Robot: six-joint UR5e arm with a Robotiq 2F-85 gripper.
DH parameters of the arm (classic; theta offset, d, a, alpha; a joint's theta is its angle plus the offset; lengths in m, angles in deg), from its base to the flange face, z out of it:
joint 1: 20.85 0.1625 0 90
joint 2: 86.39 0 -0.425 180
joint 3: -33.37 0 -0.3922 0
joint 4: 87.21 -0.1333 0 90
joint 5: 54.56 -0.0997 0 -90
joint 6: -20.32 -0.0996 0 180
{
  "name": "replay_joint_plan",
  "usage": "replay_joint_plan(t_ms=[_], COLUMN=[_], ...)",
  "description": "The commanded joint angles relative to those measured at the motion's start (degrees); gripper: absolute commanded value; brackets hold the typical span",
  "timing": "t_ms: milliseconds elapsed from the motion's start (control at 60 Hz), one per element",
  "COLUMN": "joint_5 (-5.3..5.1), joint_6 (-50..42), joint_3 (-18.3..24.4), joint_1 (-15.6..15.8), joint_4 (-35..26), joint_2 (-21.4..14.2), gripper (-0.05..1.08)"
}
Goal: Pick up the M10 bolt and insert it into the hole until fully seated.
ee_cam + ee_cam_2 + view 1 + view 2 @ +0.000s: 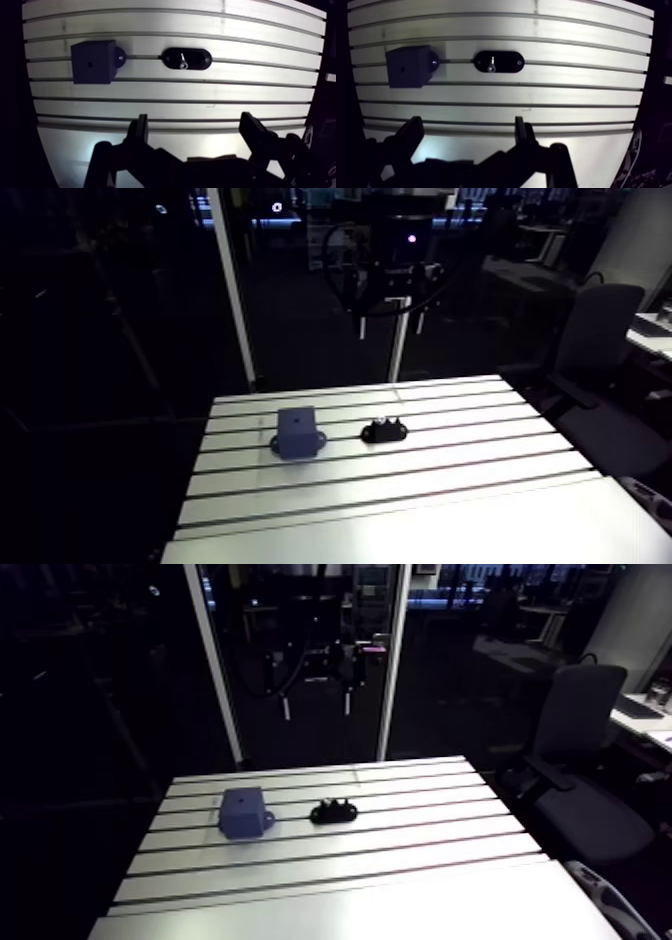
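Claw (194, 125) hangs spread and empty above the slotted tabletop (175, 95). Well ahead of it, the M10 bolt (183, 61) sits in a black oval holder (200, 59), near a dark block (93, 61) with a small hole (89, 64) in its top.

This is a robotics lab or test workshop. The clearest sign is the table (400, 488), a bare aluminium top cut by long parallel slots from side to side. On the table's far half, two small fixtures sit side by side, a little apart. One is a dark blue block (297, 431) with a small hole in its top face. The other is a flat black holder (384, 429) carrying a bolt (183, 62). Above the table's near half hangs a robot's gripper (195, 122), its two dark fingers spread wide with nothing between them.
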Motion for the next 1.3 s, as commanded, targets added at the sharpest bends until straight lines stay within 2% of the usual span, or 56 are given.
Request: replay_joint_plan(t_ms=[17, 400, 833, 967, 1083, 1300], joint_5=[-0.58, -0.86, -2.6, -2.54, -1.76, -1.49], joint_6=[0.1, 0.0, -0.8, -1.4, -1.7, -1.7], joint_3=[-2.4, -4.1, -5.7, -6.0, -6.1, -6.3], joint_1=[-1.0, -1.5, -1.6, -1.6, -1.6, -1.6], joint_4=[2.4, 5.9, 12.2, 13.9, 14.3, 13.8], joint_2=[1.6, 4.2, 8.1, 8.9, 9.4, 10.1], gripper=[0.01, 0.01, 0.01, 0.01, 0.01, 0.01])
